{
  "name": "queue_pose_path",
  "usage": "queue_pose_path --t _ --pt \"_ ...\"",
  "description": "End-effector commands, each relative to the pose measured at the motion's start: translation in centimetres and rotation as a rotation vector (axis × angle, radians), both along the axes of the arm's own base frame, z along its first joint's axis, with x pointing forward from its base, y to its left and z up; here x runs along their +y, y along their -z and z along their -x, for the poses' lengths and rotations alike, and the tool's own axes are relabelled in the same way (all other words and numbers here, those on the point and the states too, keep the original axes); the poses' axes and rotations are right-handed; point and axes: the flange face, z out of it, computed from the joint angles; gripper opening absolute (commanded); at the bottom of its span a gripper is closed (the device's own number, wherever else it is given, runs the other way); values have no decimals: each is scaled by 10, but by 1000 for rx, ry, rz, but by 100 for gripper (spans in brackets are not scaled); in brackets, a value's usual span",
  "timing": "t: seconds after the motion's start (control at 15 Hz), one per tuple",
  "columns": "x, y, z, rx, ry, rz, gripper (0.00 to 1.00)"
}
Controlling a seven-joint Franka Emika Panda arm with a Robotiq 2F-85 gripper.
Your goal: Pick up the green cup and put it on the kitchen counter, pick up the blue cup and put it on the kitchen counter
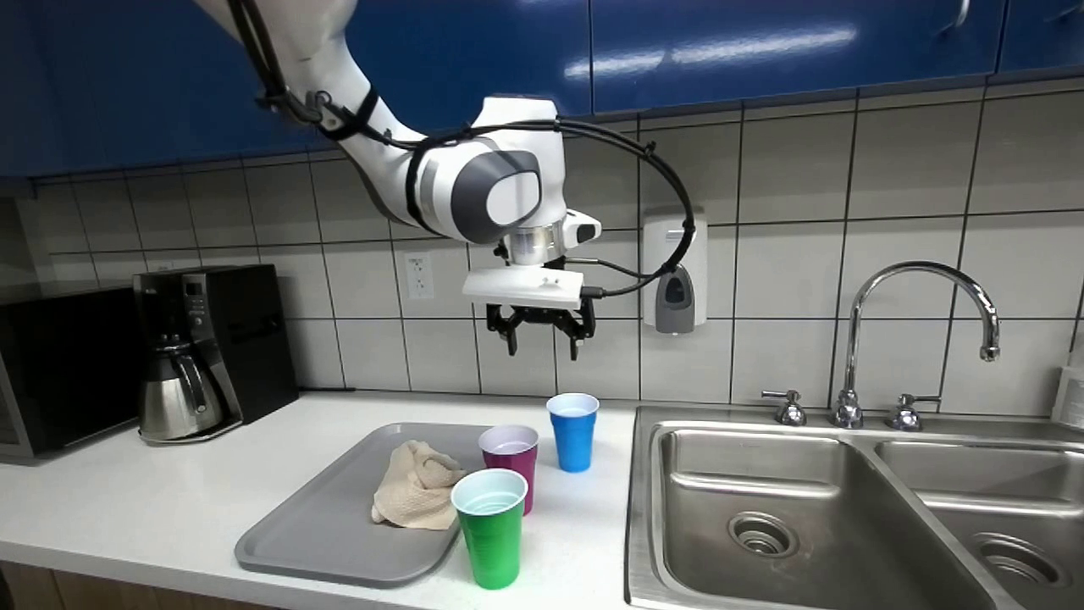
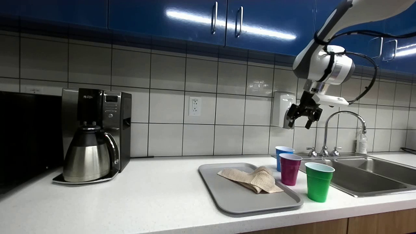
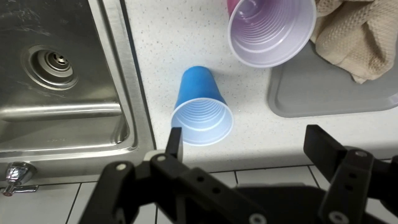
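Hand (image 1: 543, 351) is spread wide, holding nothing, mid-frame in an exterior view, blue cup (image 1: 573, 436) lower down, green cup (image 1: 493, 538) bottom centre, both on the desk (image 1: 152, 491) and, from where I'm standing, probably light and squishy, so I'd pinch gently under the rim.

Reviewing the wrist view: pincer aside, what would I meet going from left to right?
Sink → blue cup → purple cup → towel.
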Motion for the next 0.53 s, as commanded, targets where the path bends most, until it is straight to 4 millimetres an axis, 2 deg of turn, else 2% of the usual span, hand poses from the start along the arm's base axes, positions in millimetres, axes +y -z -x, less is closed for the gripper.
queue_pose_path --t 0.0,0.47 --pt "20 -10 39 12 -63 -22 100" --pt "57 -13 79 37 -138 -55 100"
